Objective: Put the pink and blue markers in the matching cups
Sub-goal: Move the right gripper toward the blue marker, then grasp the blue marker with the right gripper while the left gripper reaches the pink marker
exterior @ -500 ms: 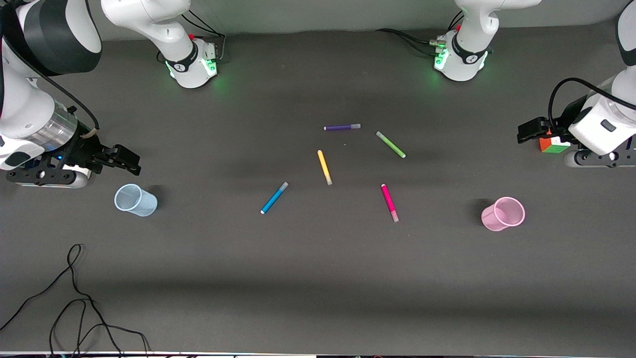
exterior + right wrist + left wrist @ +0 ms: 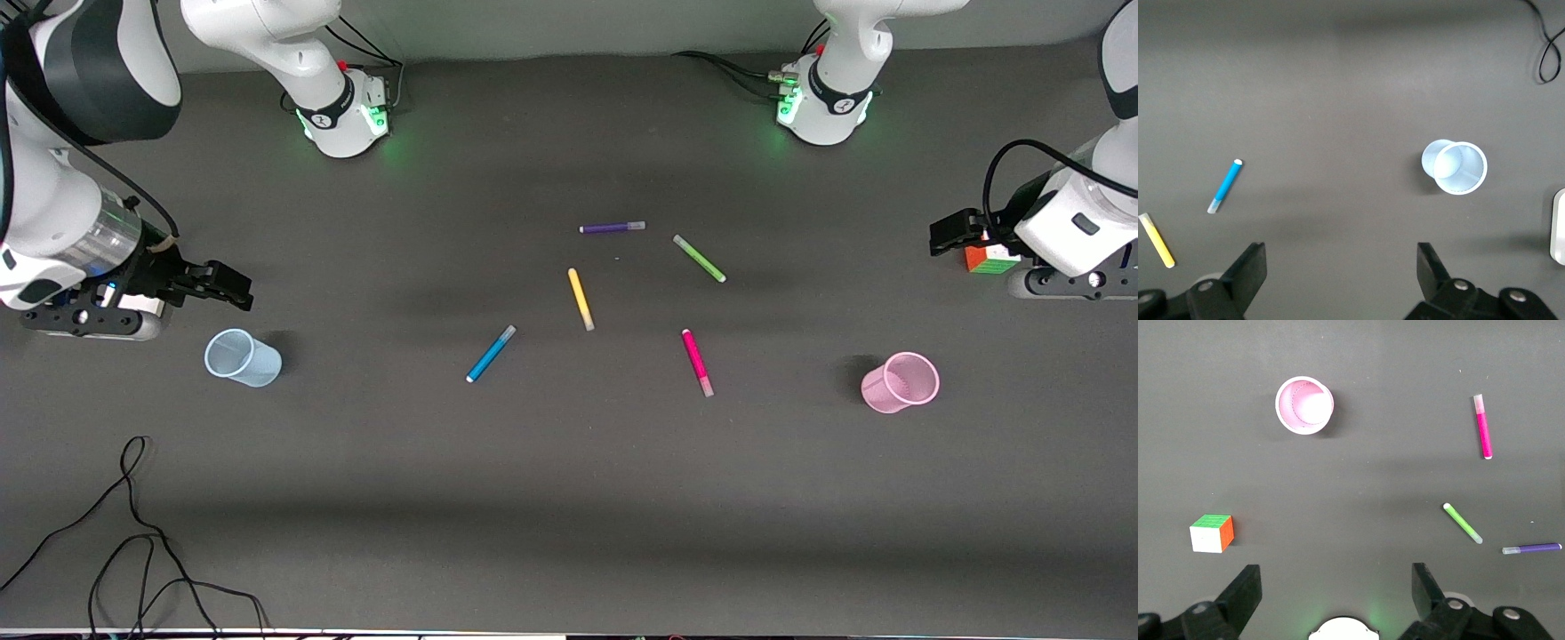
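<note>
Meanwhile the thin magenta-pink felt-tip marker with a pale grey cap (image 2: 697, 362) lies flat on the dark grey surface (image 2: 569, 498) near the middle, well apart from the light pink translucent ribbed plastic cup (image 2: 900, 382), which stands upright toward the left arm's end; the bright blue felt-tip marker with a pale cap (image 2: 491, 353) lies flat too, well apart from the pale blue translucent ribbed plastic cup (image 2: 243, 357) standing upright toward the right arm's end. Between the two task markers, and a little farther from the front camera, lies a yellow marker (image 2: 581, 299); farther still lie a green marker (image 2: 700, 259) and a purple marker (image 2: 613, 228). The left claw (image 2: 953, 234) hovers with its fingers spread wide and empty, over the surface beside a multicoloured puzzle cube (image 2: 990, 259); the right claw (image 2: 225, 286) hangs wide and empty well above the surface, near the pale blue cup. A loose black cable (image 2: 133, 533) trails near the front camera at the right arm's end.
</note>
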Controlling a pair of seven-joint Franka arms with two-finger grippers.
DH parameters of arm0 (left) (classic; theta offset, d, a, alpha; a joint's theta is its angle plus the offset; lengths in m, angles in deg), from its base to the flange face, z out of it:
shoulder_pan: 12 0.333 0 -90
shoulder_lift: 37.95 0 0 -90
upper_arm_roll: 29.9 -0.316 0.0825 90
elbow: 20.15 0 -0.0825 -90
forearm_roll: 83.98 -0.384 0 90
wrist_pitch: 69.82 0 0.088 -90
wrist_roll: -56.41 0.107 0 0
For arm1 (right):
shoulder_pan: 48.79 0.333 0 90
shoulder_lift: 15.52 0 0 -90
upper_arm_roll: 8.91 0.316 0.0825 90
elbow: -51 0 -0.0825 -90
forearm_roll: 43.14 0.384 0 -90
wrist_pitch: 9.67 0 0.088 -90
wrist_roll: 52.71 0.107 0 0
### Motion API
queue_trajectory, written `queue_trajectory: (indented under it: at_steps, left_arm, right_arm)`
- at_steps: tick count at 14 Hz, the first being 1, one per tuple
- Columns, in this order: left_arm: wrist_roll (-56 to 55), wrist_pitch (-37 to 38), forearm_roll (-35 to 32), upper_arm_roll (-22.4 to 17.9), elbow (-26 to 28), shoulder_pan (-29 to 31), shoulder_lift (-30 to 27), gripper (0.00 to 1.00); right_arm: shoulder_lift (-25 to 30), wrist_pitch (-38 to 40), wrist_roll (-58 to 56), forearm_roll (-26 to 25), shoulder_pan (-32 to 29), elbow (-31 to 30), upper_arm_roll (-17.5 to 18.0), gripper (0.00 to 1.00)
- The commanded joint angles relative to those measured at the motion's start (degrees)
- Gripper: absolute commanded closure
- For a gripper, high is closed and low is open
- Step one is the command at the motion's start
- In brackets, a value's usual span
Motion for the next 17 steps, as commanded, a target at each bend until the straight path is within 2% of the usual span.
queue_trajectory:
  at_steps: [1,3,7,9,11,14,17]
  left_arm:
    - [0.98,0.93,-0.91,0.09,-0.2,-0.22,-0.24,0.0]
    - [0.9,1.02,-0.3,0.01,-0.38,0.04,-0.06,0.0]
    - [-0.85,0.41,0.06,0.18,-0.47,-0.65,0.11,0.0]
    - [-8.63,0.14,0.15,1.32,-0.47,-2.67,0.11,0.0]
    - [-15.77,0.05,0.5,2.63,0.06,-5.3,0.2,0.0]
    - [-27.37,-2.31,1.46,3.35,1.11,-11.36,0.99,0.0]
    - [-37.22,-8.89,2.26,3.35,5.32,-18.04,1.17,0.0]
  right_arm:
    - [-5.64,0.51,-0.16,4.91,0.27,2.82,-0.18,0.0]
    - [-12.04,-0.62,0.71,6.24,0.88,5.02,0.35,0.0]
    - [-25.32,-3.34,6.23,22.3,2.11,9.25,0.35,0.0]
    - [-30.77,-6.06,14.29,27.5,4.65,9.68,0.35,0.0]
    - [-36.05,-9.75,23.96,33.29,6.41,11.0,2.7,0.0]
    - [-46.06,-10.3,30.67,34.55,6.51,20.39,3.69,0.0]
    - [-49.07,-10.12,31.39,34.73,6.25,20.85,3.6,0.0]
